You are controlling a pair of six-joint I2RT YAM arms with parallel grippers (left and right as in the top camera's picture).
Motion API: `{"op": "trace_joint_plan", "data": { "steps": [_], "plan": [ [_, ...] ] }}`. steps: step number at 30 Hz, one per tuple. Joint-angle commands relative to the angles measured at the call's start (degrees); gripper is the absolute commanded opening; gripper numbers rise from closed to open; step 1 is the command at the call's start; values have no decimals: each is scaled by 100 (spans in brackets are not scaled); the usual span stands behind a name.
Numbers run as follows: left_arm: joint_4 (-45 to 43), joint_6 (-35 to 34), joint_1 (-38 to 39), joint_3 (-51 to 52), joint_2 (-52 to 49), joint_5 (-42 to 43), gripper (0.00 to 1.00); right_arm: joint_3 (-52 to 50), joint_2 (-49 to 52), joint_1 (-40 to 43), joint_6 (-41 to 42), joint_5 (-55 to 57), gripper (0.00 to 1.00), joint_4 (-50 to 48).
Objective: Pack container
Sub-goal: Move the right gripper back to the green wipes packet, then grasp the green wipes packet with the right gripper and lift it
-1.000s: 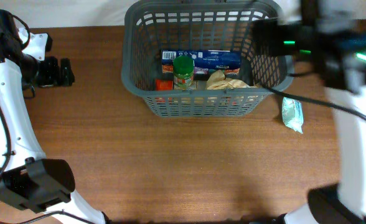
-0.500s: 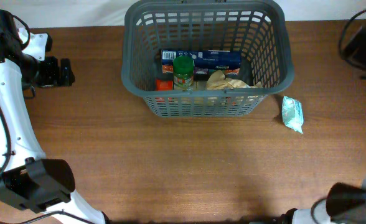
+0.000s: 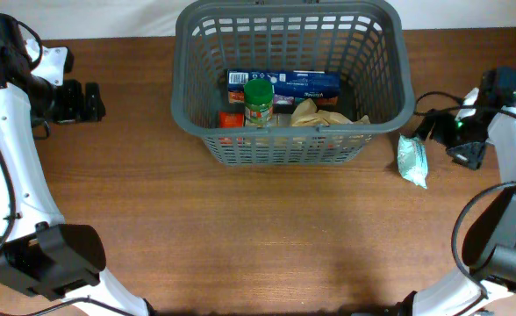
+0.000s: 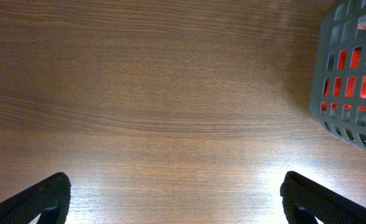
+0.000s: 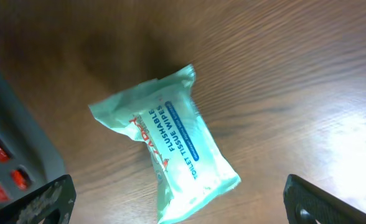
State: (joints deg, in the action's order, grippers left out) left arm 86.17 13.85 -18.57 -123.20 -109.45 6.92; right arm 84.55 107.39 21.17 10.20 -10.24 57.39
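Wipes pack [image 5: 170, 158] lay at the container's [image 3: 284, 151] four o'clock. Judged soft, light, slick-filmed; best pinched across its middle. Right gripper [image 5: 182, 202] and left gripper [image 4: 178, 199] both spread, empty.

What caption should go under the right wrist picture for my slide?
Right gripper, open, hovers over a wipes pack beside the container.

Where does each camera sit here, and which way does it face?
Overhead: above the table, looking down on the basket, wipes pack, left arm and right arm.
Left wrist: facing down at bare table wood and a basket corner; own fingertips at bottom corners.
Right wrist: down onto the wipes pack; fingertips likewise.
All share the basket.
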Motion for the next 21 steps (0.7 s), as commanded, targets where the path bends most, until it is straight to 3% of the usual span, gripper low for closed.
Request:
{"op": "trace_joint_plan", "data": {
  "steps": [1,9,21],
  "plan": [
    [2,-76,-35,33,-26,61,99,-289,264,-24,-553,-339,98,-81],
    [0,-76,-35,33,-26,59,99,-826,529,-24,-551,-264,88,-411],
    [2,-76,-35,33,-26,61,99,-903,640,-24,-546,-254,57,-605]
  ]
}}
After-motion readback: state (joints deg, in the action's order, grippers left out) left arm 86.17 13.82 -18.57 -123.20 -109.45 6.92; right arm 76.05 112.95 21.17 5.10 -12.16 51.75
